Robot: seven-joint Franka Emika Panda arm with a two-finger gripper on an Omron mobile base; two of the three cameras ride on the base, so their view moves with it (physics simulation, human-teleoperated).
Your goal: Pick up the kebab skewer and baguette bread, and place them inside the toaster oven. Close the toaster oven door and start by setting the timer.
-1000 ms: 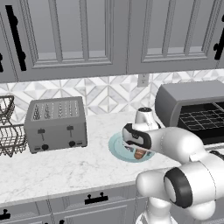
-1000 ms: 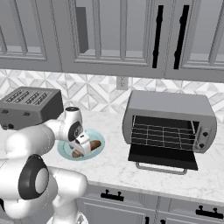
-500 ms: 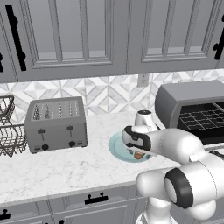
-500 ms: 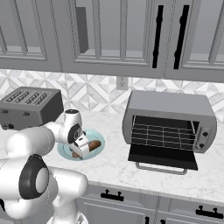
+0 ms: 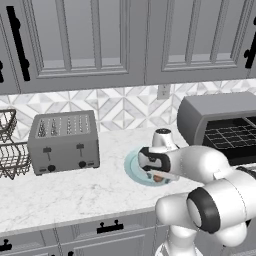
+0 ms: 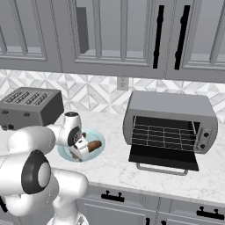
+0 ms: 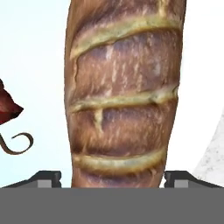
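The baguette bread [image 7: 122, 96], golden-brown with pale slashes, lies on the teal plate [image 6: 99, 137] and runs up the middle of the hand view. My gripper [image 7: 113, 177] is open and low over the plate, one fingertip [image 7: 46, 177] on each side of the loaf's near end. The kebab skewer [image 7: 8, 109] shows as a dark red chunk with a curled end at the left edge. From the right base view the baguette bread [image 6: 93, 146] sticks out beside the gripper [image 6: 81, 150]. The toaster oven [image 6: 169, 105] stands to the right, its door [image 6: 162, 156] folded down open.
A lighter grey slot toaster [image 5: 62, 140] stands left of the plate [image 5: 131, 167], and a wire basket [image 5: 10, 150] sits at the far left. Wall cabinets hang above the tiled backsplash. Bare marble counter [image 6: 118, 169] lies between the plate and the oven.
The hand has sunk lower onto the plate, bringing the fingers down around the loaf. The bread, skewer and oven have not moved.
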